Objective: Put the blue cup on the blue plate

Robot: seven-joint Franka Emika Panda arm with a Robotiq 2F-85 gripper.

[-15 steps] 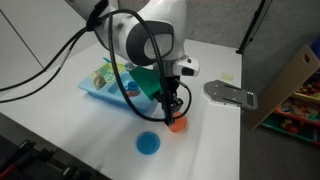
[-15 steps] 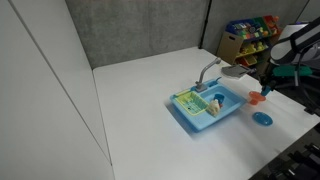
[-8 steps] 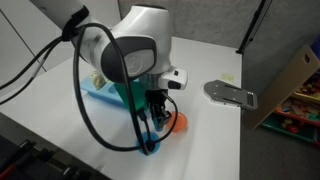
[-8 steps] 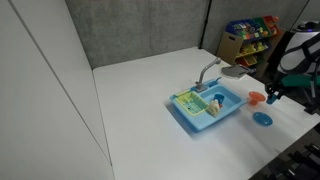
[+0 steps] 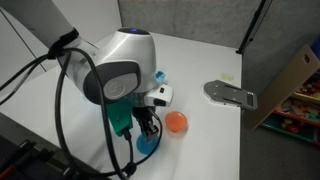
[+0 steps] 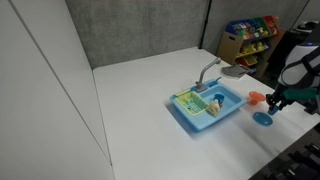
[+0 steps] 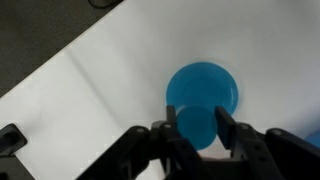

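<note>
In the wrist view my gripper (image 7: 194, 128) is shut on the tiny blue cup (image 7: 195, 125) and holds it just above the near edge of the round blue plate (image 7: 204, 88), which lies on the white table. In both exterior views the gripper (image 5: 147, 127) (image 6: 277, 101) hangs over the blue plate (image 5: 147, 145) (image 6: 263, 119); the arm hides only a small part of the plate in an exterior view.
An orange round plate (image 5: 176, 122) (image 6: 256, 97) lies beside the blue plate. A light-blue toy sink (image 6: 205, 109) with small toys stands further in. A grey flat piece (image 5: 231, 93) lies toward the table's far side. The table's edge runs near the plates.
The arm has moved from above the orange plate over to the blue plate, carrying the blue cup, and has come lower.
</note>
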